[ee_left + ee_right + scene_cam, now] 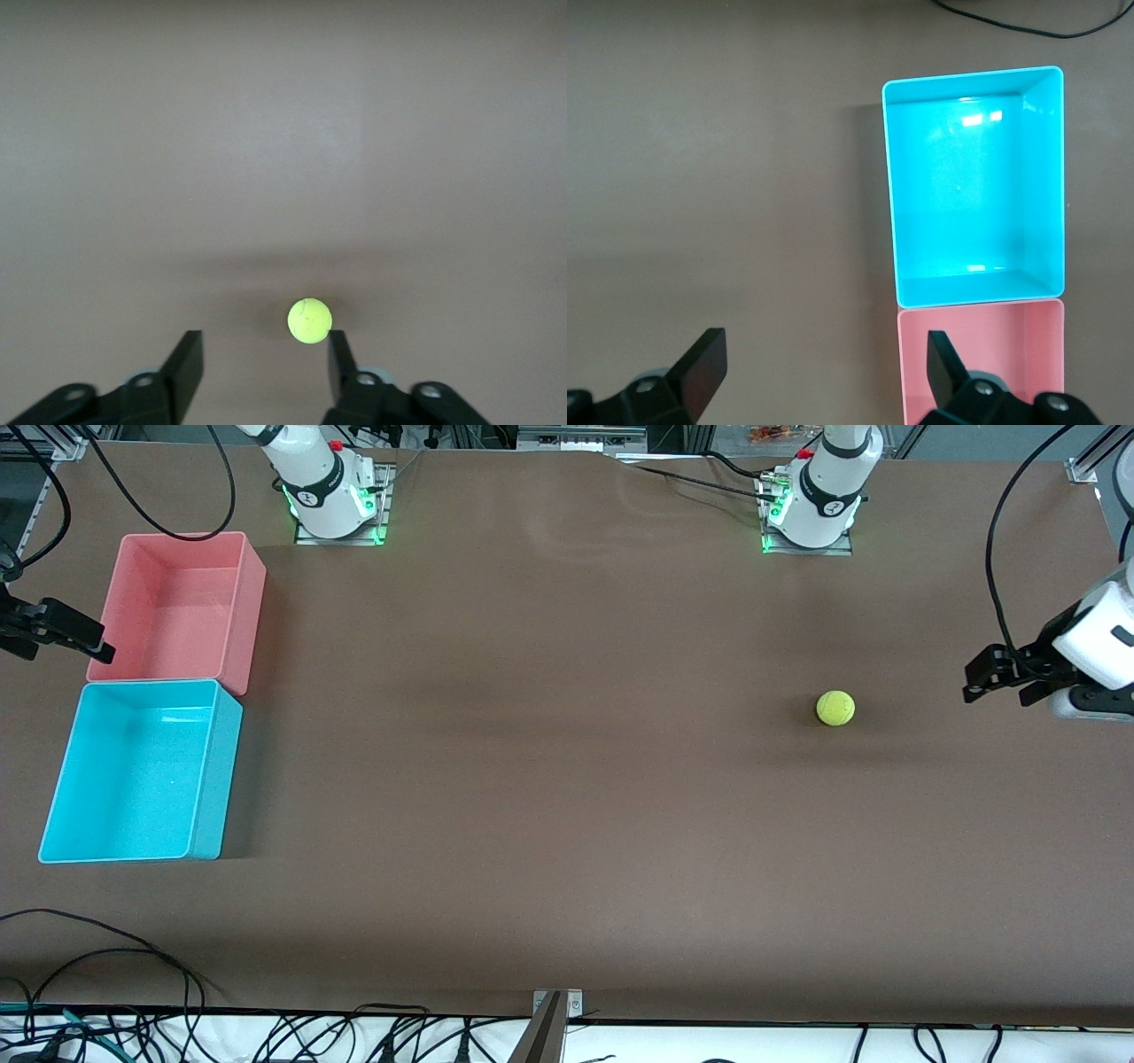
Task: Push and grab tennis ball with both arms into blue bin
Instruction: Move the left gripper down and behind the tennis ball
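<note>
The left gripper hangs with its fingers spread wide and nothing between them, high over the table at the left arm's end, and the tennis ball lies on the bare surface just ahead of its fingertips, apart from them, toward the right arm's end. The right gripper is also spread and empty, held beside the pink bin at the right arm's end; the blue bin stands open and touching the pink bin, on its side nearer the front camera, well apart from the ball
</note>
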Action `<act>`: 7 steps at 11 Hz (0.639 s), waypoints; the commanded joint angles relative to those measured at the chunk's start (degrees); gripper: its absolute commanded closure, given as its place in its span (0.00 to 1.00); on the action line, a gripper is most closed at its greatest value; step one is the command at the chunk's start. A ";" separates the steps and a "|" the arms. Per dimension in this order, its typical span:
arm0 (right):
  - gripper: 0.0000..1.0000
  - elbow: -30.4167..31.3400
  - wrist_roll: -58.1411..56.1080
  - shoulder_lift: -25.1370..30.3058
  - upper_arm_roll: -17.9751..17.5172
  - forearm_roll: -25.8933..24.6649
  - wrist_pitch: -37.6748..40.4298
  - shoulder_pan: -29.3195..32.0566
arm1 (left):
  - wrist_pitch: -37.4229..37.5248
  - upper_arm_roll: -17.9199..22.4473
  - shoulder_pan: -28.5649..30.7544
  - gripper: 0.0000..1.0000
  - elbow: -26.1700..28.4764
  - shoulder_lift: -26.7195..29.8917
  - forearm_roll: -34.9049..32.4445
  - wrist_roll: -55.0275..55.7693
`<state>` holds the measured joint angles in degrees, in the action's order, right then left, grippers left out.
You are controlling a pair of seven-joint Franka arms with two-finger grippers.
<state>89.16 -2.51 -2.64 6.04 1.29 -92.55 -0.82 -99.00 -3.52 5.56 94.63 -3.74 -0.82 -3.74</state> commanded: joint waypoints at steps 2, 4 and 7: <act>0.00 -1.71 0.40 -0.70 -0.07 -0.06 0.80 0.29 | 2.05 0.18 2.26 1.00 -2.43 -1.18 0.38 3.29; 0.00 -1.71 0.31 -0.79 -0.07 -0.15 0.80 0.29 | 2.93 0.27 3.32 1.00 -2.00 -2.49 -0.58 11.51; 0.00 -1.71 0.31 -0.79 -0.07 -0.06 0.80 0.29 | 4.07 0.35 7.71 1.00 0.46 -2.59 6.96 33.60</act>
<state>89.16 -2.51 -2.66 6.09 1.29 -92.59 -0.80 -96.88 -2.91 10.51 94.49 -5.64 1.45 13.18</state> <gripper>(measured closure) 0.000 0.991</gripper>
